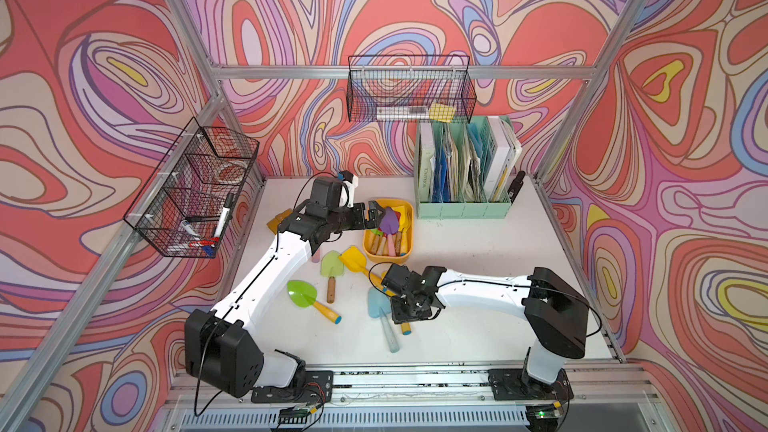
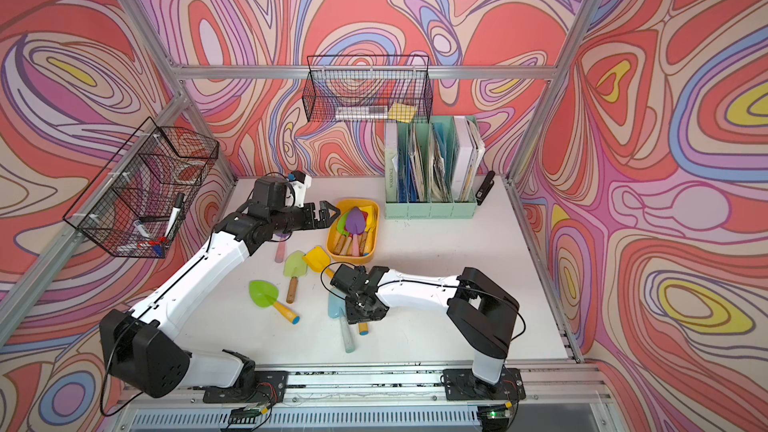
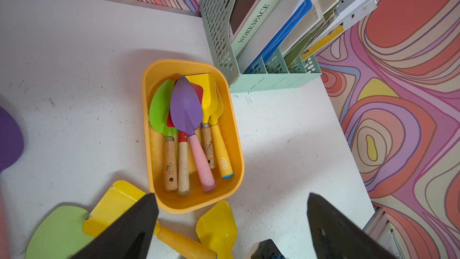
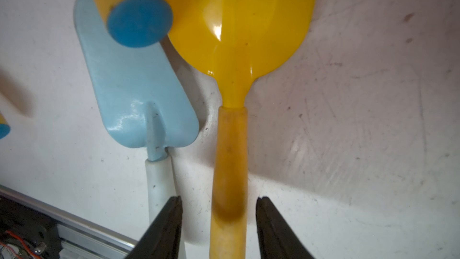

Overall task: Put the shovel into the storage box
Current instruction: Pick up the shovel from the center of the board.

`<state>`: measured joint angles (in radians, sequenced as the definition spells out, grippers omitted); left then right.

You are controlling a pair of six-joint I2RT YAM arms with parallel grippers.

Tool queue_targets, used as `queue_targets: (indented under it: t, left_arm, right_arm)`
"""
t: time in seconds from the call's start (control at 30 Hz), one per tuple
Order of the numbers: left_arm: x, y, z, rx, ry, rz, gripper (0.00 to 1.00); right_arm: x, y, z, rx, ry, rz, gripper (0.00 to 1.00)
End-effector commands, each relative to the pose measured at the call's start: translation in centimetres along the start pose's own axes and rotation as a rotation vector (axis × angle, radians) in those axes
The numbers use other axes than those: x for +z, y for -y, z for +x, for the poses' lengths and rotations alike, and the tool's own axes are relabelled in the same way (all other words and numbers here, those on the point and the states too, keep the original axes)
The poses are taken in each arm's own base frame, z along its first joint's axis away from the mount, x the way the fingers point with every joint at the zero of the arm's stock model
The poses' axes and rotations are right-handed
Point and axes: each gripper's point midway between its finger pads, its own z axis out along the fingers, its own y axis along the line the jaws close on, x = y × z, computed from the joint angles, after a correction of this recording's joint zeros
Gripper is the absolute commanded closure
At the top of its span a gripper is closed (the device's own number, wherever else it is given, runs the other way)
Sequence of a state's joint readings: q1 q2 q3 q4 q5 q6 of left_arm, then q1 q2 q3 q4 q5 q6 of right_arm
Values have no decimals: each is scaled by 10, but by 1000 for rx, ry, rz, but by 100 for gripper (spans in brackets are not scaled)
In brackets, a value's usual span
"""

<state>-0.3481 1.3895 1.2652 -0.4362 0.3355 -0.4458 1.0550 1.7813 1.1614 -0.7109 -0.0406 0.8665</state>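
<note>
The yellow-orange storage box (image 1: pixel 409 238) (image 2: pixel 374 238) (image 3: pixel 239 145) holds several shovels, with a purple, pink-handled shovel (image 1: pixel 390 220) (image 3: pixel 185 105) on top. My left gripper (image 1: pixel 374 214) (image 2: pixel 326 213) (image 3: pixel 230 195) hovers open by the box's left rim, holding nothing. My right gripper (image 4: pixel 219 200) points down at the table in front of the box. Its jaws stand open either side of the handle of a yellow shovel (image 4: pixel 230 170) (image 1: pixel 405 329), with a gap on each side. A light blue shovel (image 1: pixel 380 309) (image 4: pixel 139 95) lies beside it.
Loose on the table are a square yellow shovel (image 1: pixel 353 259), a pale green shovel (image 1: pixel 332 263) and a bright green shovel (image 1: pixel 303 292). A mint-green file organizer (image 1: pixel 461 205) stands behind the box on the right. Black wire baskets (image 1: pixel 195 189) (image 1: pixel 409 93) hang on the walls.
</note>
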Motion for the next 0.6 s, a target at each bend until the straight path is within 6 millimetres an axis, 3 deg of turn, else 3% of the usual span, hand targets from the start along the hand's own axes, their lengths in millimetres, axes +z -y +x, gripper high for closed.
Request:
queue_targets:
  t: [0.0,0.2,0.57]
  left_arm:
    - [-6,-4,12,-13,-22,-20,1]
    - [-10,-3,13,-11,-17,-17,1]
    - [-14,0,15,-33,-19,2,1]
  right_arm:
    - [4,6,0,21,7,52,51]
    - [9,7,1,22,1,65,54]
    - [14,13,5,28,-5,101,76]
